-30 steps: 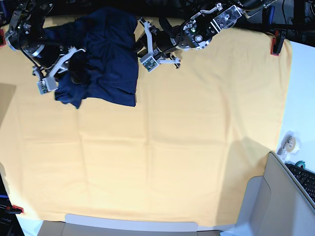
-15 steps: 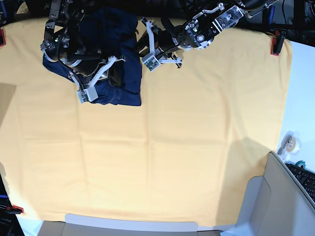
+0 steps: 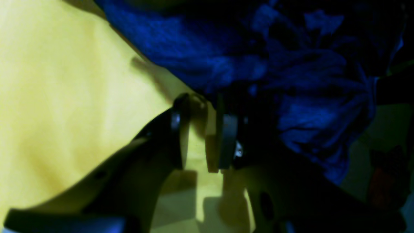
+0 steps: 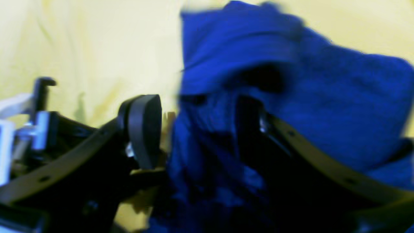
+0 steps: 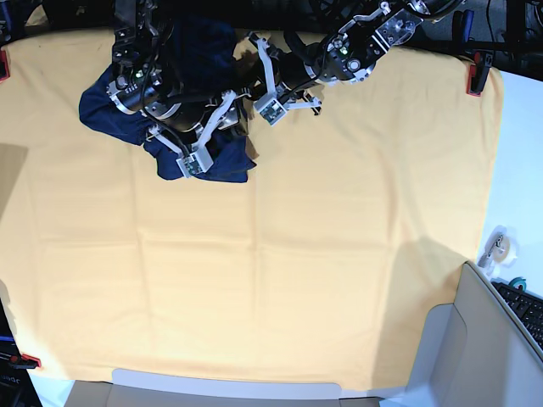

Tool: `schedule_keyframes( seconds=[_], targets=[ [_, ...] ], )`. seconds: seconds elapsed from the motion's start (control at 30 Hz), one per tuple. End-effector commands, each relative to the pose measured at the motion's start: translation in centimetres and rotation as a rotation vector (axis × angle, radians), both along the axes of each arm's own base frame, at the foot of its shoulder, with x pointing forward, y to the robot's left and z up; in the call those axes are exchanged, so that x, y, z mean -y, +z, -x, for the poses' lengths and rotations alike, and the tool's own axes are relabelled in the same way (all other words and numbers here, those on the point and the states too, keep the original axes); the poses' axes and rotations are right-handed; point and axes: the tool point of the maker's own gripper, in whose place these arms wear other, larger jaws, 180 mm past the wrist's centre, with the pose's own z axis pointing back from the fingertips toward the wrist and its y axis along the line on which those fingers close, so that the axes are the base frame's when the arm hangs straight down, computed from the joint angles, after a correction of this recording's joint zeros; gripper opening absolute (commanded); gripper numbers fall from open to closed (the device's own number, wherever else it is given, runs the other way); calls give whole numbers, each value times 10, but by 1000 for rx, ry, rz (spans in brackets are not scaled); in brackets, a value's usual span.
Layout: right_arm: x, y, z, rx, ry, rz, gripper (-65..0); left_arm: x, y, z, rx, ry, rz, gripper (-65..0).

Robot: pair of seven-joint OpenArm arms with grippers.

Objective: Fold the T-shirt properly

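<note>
We're early: the T-shirt (image 5: 182, 110) is a crumpled heap on the counter (image 5: 339, 254), no clean folds. Right gripper (image 4: 197, 129) is spread around bunched fabric; left gripper (image 3: 200, 136) is nearly pressed together, holding nothing.

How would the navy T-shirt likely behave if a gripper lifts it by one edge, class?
The T-shirt would probably droop: it lies bunched in soft folds. It seems light, its thin fabric creasing between the right gripper's jaws. On the yellow cloth it would likely drag, not roll.

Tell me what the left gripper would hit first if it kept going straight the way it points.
Most likely the T-shirt: the left gripper points at its bunched edge, just beyond the fingertips, above the yellow cloth. Depth is unclear.
</note>
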Motion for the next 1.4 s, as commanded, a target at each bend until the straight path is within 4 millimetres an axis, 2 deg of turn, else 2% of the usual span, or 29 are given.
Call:
schedule_keyframes(
  seconds=[0.0,0.07,0.13,0.3,0.37,0.4,0.53,0.67,0.77,0.9,1.13,1.17,1.23,1.33,1.37],
  targets=[
    [7,17,-12,70,-16,-4,-290,-3,2,-3,9,4,-10,-504],
    [23,21,-17,80,-63,-13,-290,-3,2,-3,9,4,-10,-504],
    [48,28,-21,89,-141,-61,-290,-3,2,-3,9,4,-10,-504],
    [125,53,-26,143,-352,-229,-289,-3,2,-3,9,4,-10,-504],
    [154,50,-20,126,-419,-263,-287,-3,2,-3,9,4,-10,-504],
    [162,48,-18,117,-432,-276,-287,-3,2,-3,9,4,-10,-504],
    [186,27,-12,29,-451,-297,-287,-3,2,-3,9,4,-10,-504],
    [206,-2,-8,-45,-457,-296,-287,-3,2,-3,9,4,-10,-504],
    [206,-18,-6,-63,-401,-299,-287,-3,2,-3,9,4,-10,-504],
    [190,-29,-9,-101,-353,-314,-287,-3,2,-3,9,4,-10,-504],
    [144,-33,-19,-131,-216,-331,-294,-3,2,-3,9,4,-10,-504],
    [138,-35,-18,-141,-197,-332,-311,-3,2,-3,9,4,-10,-504],
    [132,-36,-17,-148,-180,-333,-392,-3,2,-3,9,4,-10,-504],
    [132,-37,-16,-152,-178,-329,-634,-3,2,-3,9,4,-10,-504],
    [133,-37,-15,-155,-179,-328,-650,-3,2,-3,9,6,-10,-504]
  ],
)
